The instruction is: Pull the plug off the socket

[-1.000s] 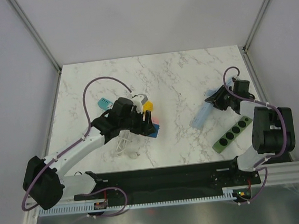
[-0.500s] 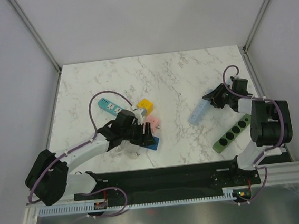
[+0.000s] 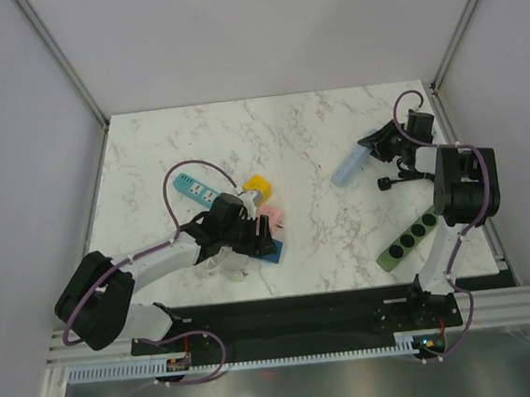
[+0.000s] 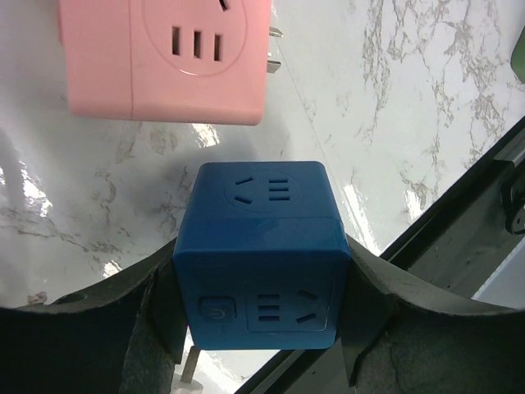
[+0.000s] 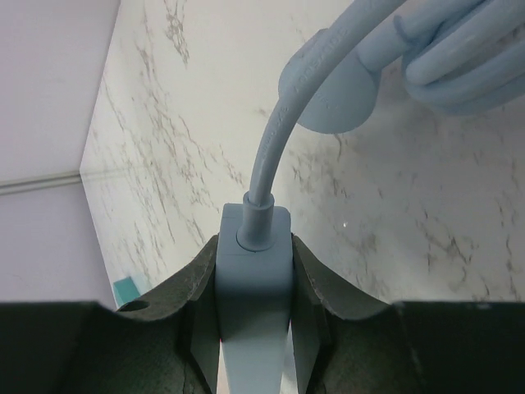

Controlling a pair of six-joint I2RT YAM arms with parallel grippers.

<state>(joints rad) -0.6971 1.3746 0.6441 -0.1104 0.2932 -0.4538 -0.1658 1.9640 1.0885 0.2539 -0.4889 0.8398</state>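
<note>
My left gripper (image 3: 247,235) is shut on a blue cube socket (image 3: 272,248) low over the table; in the left wrist view the fingers (image 4: 371,287) clamp the cube (image 4: 262,238) on both sides. A white plug with a metal prong (image 4: 189,368) and white cord (image 3: 222,263) lies just beside the cube's near side; I cannot tell whether it is inserted. My right gripper (image 3: 379,144) is shut on the end of a light blue power strip (image 3: 347,165), seen in the right wrist view (image 5: 254,283) with its own cable (image 5: 283,139) bundled ahead.
A pink cube socket (image 3: 270,219) (image 4: 164,57), a yellow cube (image 3: 257,186) and a teal power strip (image 3: 194,188) lie round the left gripper. A green power strip (image 3: 411,236) lies at the right front. A black plug (image 3: 386,184) with cord lies by the right arm.
My left gripper has lowered the blue cube toward the table. My right gripper has moved the light blue strip toward the far side.
</note>
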